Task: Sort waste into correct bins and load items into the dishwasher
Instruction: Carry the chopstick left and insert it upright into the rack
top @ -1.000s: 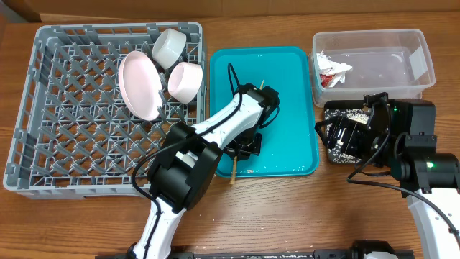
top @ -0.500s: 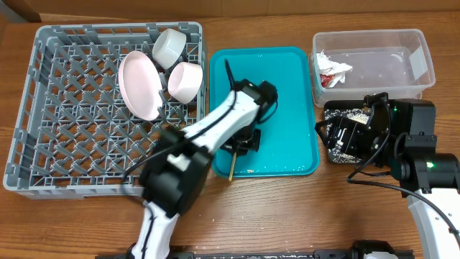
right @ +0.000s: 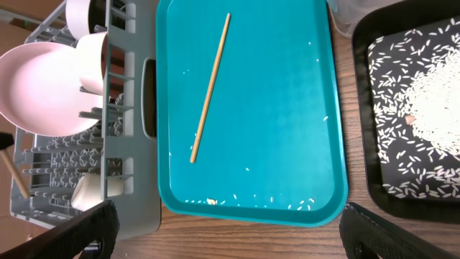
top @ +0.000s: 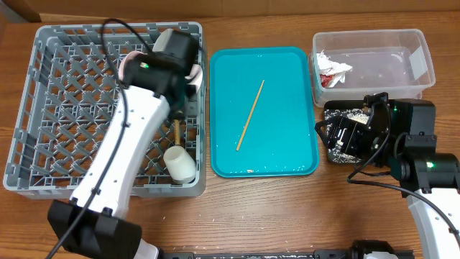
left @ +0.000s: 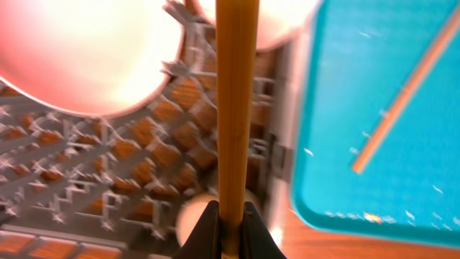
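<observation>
Over rack (top: 43, 144), left gripper (left: 230, 229) clenched on chopstick (left: 237, 108), its top cropped at wrist, arm (top: 129, 144) hiding plate (right: 39, 86) overhead, right gripper (right: 241, 230) released.

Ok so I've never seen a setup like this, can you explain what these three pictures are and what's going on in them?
It is a robot with two arms at a wooden table. One picture looks down from above. The other two come from a small camera on each wrist, looking past that arm's jaws.

On the table are:
- a grey dish rack holding a pink plate, white bowls and a white cup
- a teal tray with one wooden chopstick
- a clear tub with a crumpled red-and-white wrapper
- a black tray with rice

On the left arm the jaws are shut on a second chopstick, held over the rack. On the right arm the jaws are wide open and empty, near the black tray.
</observation>
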### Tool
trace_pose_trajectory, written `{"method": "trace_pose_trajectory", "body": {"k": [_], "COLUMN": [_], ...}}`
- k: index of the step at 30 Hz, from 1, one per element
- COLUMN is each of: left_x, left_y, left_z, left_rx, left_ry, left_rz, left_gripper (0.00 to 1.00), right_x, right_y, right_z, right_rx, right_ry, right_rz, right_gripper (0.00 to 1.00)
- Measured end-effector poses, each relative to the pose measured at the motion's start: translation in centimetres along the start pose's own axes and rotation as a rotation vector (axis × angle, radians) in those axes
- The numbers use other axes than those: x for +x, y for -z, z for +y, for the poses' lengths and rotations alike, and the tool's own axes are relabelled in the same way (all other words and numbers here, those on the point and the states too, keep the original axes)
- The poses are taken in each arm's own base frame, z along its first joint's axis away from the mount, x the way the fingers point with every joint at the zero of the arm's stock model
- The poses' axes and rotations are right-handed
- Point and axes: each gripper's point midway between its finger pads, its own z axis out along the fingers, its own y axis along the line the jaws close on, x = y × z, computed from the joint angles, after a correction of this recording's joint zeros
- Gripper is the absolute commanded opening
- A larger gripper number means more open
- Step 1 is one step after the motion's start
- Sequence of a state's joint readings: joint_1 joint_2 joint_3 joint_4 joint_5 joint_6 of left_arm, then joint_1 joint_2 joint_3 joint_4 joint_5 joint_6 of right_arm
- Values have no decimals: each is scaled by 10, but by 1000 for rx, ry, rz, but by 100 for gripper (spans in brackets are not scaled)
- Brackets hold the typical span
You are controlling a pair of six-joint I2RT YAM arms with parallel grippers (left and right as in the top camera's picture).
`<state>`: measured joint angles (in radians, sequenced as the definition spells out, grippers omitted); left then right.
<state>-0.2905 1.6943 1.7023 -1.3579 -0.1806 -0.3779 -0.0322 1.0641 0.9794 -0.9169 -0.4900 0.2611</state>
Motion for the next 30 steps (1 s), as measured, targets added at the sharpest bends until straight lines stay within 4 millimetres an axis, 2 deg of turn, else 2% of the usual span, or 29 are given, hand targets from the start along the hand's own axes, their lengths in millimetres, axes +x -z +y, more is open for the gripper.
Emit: {"method": "trace_pose_trajectory", "body": {"k": [4,7,16,18,22,23,25,30], "left_x": [-16,-22,-33,-34,-33,-33,-34,-30], "left_y": [-13,-18,-37,-45,-63,-68,-77,-82], "left_z": [20,25,24,22,19,18,16,16], "left_rx": [32,56,72,70,67,66,65,63], "left_ry": [11,10,-42,-50,-69,-78,-79,-80], "left_rz": [-13,-20,-13,-1,39,48,61,84], "left_gripper": [4,4,5,13,43,47,52,51], "right_x": [0,0,0,0,0,0,0,0], "right_y": [0,0,0,0,0,0,0,0], "right_z": [0,0,0,0,0,0,0,0], "right_rx": [0,0,0,0,0,0,0,0], "right_ry": [0,0,0,0,0,0,0,0], "right_rz": [-1,-1,0,0,0,0,0,0], "right_gripper": [100,100,100,100,100,100,100,100]}}
